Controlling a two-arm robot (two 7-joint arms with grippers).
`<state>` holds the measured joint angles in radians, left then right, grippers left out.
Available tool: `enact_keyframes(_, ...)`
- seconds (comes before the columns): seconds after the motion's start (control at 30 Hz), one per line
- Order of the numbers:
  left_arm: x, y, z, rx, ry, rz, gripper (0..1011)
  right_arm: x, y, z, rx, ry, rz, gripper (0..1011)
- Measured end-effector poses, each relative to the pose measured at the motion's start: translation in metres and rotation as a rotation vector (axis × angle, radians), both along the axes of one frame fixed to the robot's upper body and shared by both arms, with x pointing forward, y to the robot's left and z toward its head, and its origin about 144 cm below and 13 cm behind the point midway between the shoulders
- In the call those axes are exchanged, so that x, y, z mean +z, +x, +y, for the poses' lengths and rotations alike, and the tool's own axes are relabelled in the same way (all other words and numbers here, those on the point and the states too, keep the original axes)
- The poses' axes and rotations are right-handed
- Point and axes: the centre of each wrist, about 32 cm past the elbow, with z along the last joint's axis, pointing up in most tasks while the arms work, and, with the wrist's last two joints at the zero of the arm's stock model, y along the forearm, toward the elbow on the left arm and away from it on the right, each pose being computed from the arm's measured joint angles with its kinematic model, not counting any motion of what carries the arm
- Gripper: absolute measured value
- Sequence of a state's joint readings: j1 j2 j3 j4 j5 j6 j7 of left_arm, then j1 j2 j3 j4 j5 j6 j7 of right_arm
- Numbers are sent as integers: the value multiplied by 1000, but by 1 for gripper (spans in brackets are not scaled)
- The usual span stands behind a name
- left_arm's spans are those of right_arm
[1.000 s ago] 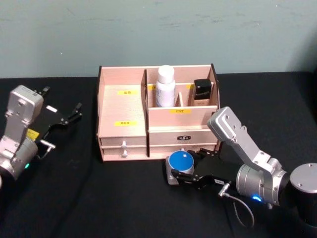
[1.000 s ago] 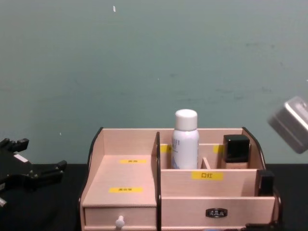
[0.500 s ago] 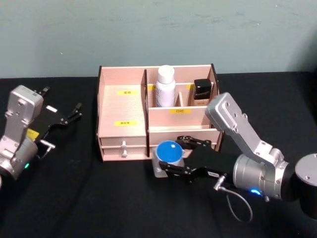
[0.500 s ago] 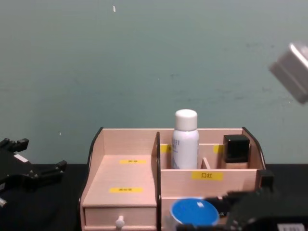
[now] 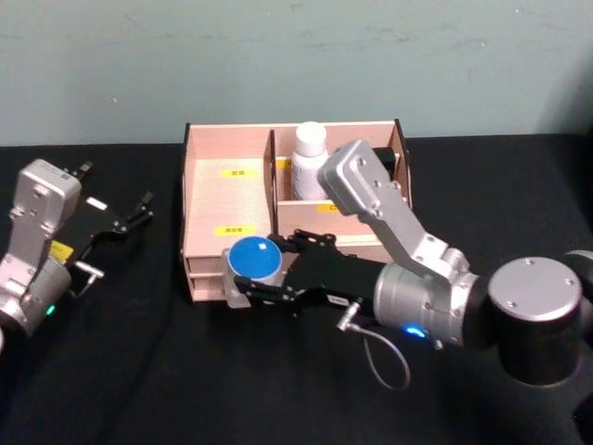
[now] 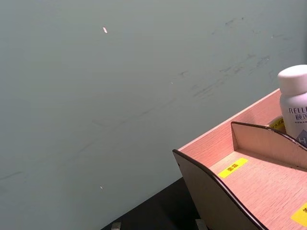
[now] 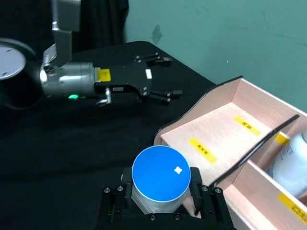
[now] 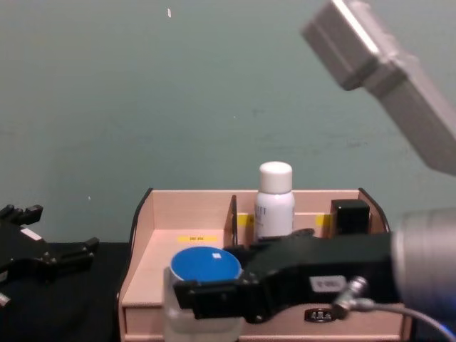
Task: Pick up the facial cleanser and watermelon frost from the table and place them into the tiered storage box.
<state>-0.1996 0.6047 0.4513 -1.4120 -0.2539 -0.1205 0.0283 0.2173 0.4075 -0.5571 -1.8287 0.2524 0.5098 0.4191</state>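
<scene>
The right gripper (image 5: 248, 281) — fingers clamped on a blue-lidded jar (image 5: 254, 262) — holds it off the black table (image 5: 139, 371) at the front left corner of the tiered storage box (image 5: 227, 199). A white bottle (image 5: 309, 159) stands in a rear compartment. The left gripper (image 5: 137, 211) rests apart at the table's left, fingers spread.

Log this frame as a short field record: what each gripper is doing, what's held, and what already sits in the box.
right gripper: shut on the blue-lidded jar, held in front of the box's left section
left gripper: open, parked off to the left on the table, holding nothing
storage box: wooden, tiered, yellow labels, standing at the back of the black table
already in box: white bottle upright in a rear compartment; a dark-capped item in the rear right compartment
left section of box: no items in it
</scene>
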Motion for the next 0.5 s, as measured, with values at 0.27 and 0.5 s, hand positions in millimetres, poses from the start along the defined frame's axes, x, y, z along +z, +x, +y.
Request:
enact_keyframes(0.27, 0, 0, 0, 0, 0, 0, 1001, -1, 21, 24, -46, -3, -9, 716)
enact_keyframes(0.5, 0, 0, 0, 0, 0, 0, 1001, 0, 37, 38, -86, -16, -25, 716)
